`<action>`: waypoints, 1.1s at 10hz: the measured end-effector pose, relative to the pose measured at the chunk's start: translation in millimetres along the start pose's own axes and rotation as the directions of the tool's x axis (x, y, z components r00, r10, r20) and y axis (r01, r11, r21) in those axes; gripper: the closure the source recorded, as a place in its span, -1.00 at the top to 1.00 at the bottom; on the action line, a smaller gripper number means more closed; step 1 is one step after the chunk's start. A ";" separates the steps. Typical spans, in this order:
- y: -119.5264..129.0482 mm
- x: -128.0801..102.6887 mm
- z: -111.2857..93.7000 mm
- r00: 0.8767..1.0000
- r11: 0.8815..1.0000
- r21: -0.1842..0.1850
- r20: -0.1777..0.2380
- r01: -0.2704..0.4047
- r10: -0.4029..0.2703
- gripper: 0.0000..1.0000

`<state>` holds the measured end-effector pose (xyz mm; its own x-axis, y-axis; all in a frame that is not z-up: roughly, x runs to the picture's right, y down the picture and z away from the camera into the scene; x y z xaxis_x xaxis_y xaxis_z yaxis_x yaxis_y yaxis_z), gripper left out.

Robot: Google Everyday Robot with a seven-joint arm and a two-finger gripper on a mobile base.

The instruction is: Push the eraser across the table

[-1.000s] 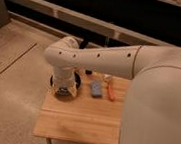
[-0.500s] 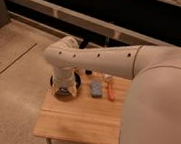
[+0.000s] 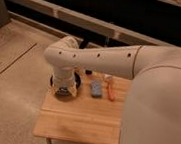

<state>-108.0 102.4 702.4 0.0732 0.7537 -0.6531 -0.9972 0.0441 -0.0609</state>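
Observation:
The light-wood table (image 3: pixel 85 118) stands in front of me. My white arm reaches over its left far part. My gripper (image 3: pixel 64 88) hangs at the end of the wrist, high over a dark bowl (image 3: pixel 75 79) on the table's left side, and hides most of it. A small dark block that looks like the eraser (image 3: pixel 88 72) lies at the table's far edge, just right of the gripper and partly behind the arm. The gripper is apart from it.
A light-blue pad (image 3: pixel 96 89) and an orange marker (image 3: pixel 112 92) lie side by side right of the bowl. My own white body (image 3: pixel 156 116) covers the table's right end. Speckled floor lies to the left, a dark wall with rails behind.

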 end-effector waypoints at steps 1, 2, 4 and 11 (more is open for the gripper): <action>-0.3 -1.1 -1.0 1.000 1.000 0.003 0.009 -0.001 0.001 0.30; 0.0 -10.1 -6.7 0.998 1.000 0.007 0.063 -0.001 0.000 0.30; 3.8 -30.1 -19.3 0.982 1.000 0.014 0.188 0.025 -0.027 0.30; 16.1 -33.8 -28.0 0.951 0.996 0.005 0.298 0.088 -0.086 0.30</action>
<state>-126.1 59.2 702.4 0.1501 0.9081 -0.3908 -0.9869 0.1139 -0.1145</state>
